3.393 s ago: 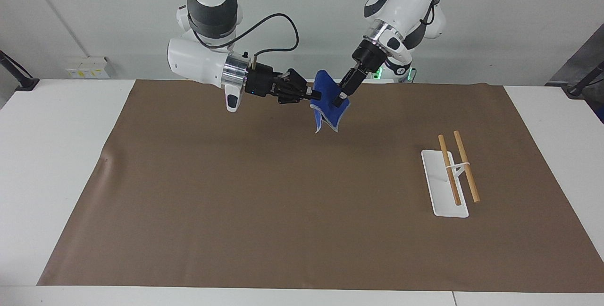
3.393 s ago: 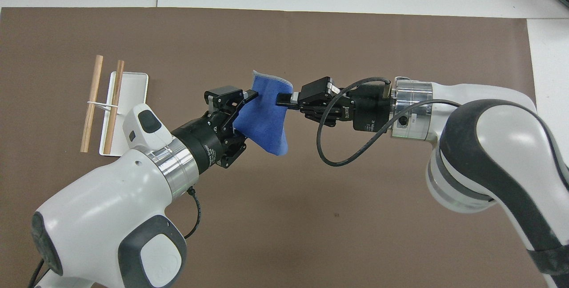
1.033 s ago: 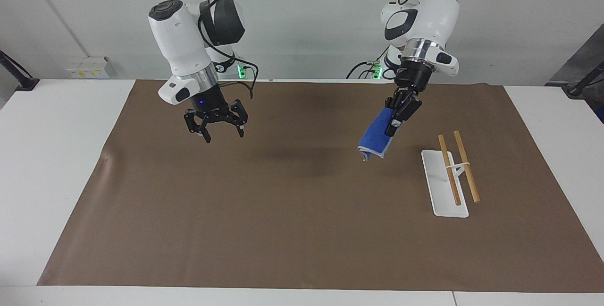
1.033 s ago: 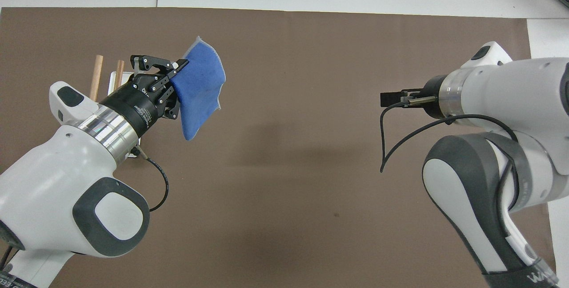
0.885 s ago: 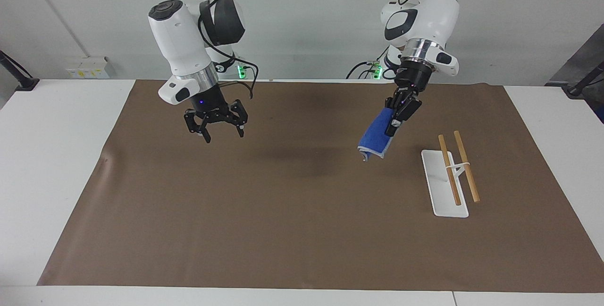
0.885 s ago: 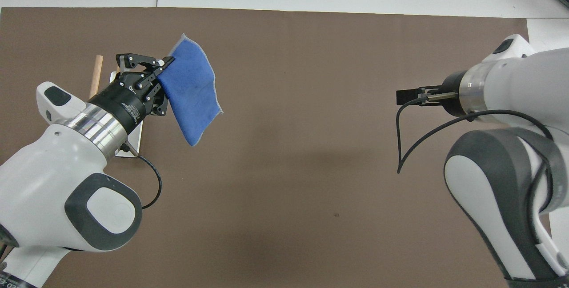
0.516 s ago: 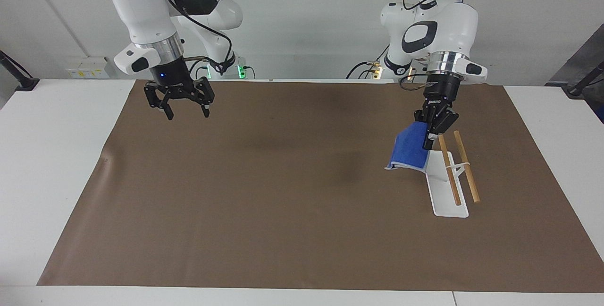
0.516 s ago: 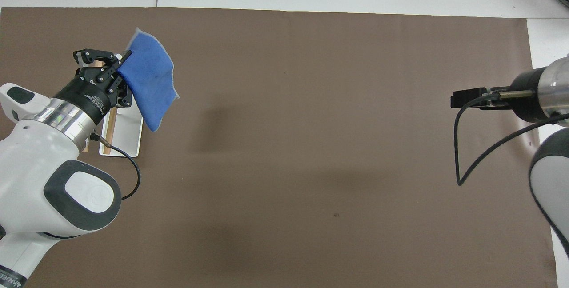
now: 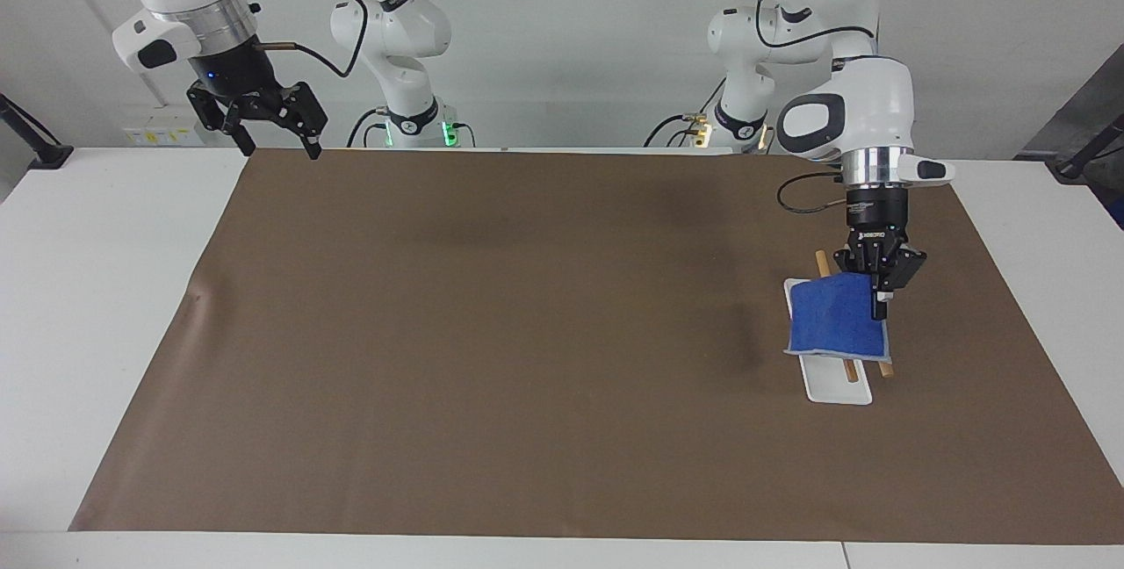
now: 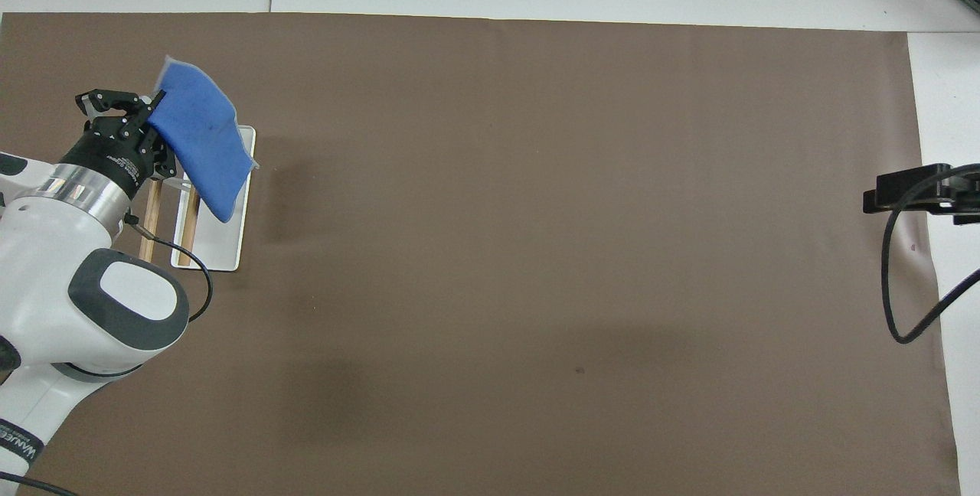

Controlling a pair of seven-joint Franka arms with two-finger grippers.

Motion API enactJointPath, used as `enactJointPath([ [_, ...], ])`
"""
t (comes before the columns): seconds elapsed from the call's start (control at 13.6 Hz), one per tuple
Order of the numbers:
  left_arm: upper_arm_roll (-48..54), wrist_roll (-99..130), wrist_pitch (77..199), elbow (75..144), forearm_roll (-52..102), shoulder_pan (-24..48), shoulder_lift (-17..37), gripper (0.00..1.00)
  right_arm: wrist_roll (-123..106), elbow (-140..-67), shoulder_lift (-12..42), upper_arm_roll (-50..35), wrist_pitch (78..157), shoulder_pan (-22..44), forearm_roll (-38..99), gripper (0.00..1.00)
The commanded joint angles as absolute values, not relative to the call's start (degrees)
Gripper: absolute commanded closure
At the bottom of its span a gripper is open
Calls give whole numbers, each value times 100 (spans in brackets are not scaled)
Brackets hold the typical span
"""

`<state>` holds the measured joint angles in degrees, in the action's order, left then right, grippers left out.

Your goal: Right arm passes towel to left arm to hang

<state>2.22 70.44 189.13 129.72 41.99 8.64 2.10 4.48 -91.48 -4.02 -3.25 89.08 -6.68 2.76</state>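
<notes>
Hanging from the left gripper (image 9: 881, 313), whose fingers are clamped on its upper corner, the blue towel (image 9: 834, 320) droops over the rack (image 9: 839, 386), covering most of its two wooden rods (image 9: 823, 262). Small white lettering on the gripper's black body is unreadable. Well apart from the rack, the right gripper (image 9: 277, 147) waits, fingers spread apart, above the brown mat's (image 9: 492, 341) side edge.

You have a white worktop (image 9: 105, 306) with a large brown mat (image 9: 544, 349) spread flat over most of it. Toward the left arm's end, a white-based rack (image 9: 839, 389) with two wooden rods stands directly on the mat, its base lying flat.
</notes>
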Motion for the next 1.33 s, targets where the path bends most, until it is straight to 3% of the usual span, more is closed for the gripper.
enactJointPath([
  [0.0,299,6707,18985,12894,4228,441,395,100,545,-9316,-554,-369,8842,-773,184,0],
  [0.3,299,6671,18836,12841,4228,142,439,100,510,-9264,-545,-360,8877,-651,-69,0],
  [0.52,290,6619,18616,12850,4228,-202,466,100,501,-9080,-370,419,8755,50,-141,0],
  [0.74,290,6530,18466,12894,4228,-316,466,98,510,-8991,-229,483,8648,97,-115,0],
  [1.18,290,6539,18466,12850,4228,-527,466,17,213,-9237,-378,475,8692,158,-157,0],
  [1.25,290,6539,18466,12841,4228,-571,466,14,150,-9246,-378,475,8692,150,-228,0],
])
